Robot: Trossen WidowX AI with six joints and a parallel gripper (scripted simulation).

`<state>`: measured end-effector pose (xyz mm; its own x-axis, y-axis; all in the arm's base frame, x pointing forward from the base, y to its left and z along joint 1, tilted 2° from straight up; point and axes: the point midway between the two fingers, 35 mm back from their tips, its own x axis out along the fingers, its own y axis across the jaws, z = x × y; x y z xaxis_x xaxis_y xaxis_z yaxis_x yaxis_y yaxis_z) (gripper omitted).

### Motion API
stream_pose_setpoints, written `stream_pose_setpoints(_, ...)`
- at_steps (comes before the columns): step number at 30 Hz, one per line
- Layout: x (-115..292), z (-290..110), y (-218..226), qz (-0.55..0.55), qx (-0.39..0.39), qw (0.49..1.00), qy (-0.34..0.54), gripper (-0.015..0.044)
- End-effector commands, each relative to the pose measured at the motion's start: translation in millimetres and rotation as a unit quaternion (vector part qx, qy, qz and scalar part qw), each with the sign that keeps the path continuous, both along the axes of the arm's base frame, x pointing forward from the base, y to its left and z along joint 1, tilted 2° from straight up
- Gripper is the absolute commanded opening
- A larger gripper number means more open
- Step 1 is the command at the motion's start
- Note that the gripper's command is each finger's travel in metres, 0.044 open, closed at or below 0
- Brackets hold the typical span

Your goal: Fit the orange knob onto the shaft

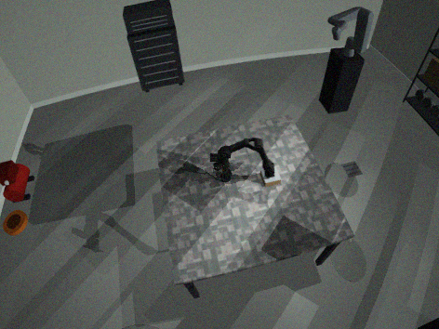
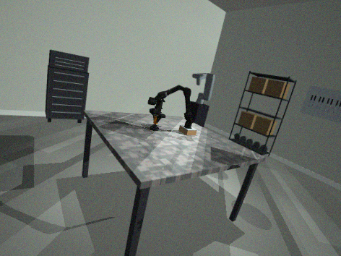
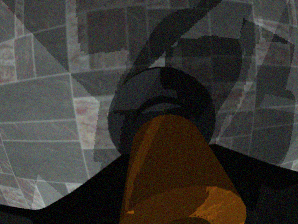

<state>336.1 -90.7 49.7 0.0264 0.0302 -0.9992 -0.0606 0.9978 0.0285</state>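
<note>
The orange knob is held upright or nearly so by my gripper, which is shut on it. The black fingers show on both sides of the knob in the wrist view. The dark round pedestal stands on the table right below the knob, whose lower end covers the pedestal's middle in the wrist view. The dark shaft is hidden behind the knob. I cannot tell whether knob and shaft touch. In the top view the arm hides most of the knob and pedestal.
The patterned table carries the arm's base on a white-topped, wood-coloured block, to the right of the pedestal. The black arm arches from it to the pedestal. Dark shadows cross the pedestal area.
</note>
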Motion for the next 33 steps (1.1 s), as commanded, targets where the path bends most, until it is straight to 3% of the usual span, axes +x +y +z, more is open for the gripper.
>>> stream_pose_setpoints(1,0.1,-0.5,0.1,-0.001,0.001,1.0,0.0,0.0)
stream_pose_setpoints(13,0.5,4.4,-0.2,-0.001,0.001,1.0,0.0,0.0)
stream_pose_setpoints(20,0.2,2.3,0.1,0.099,-0.002,0.995,-0.003,0.0)
stream_pose_setpoints(33,0.2,-0.6,-0.1,0.104,-0.002,0.995,-0.003,0.0)
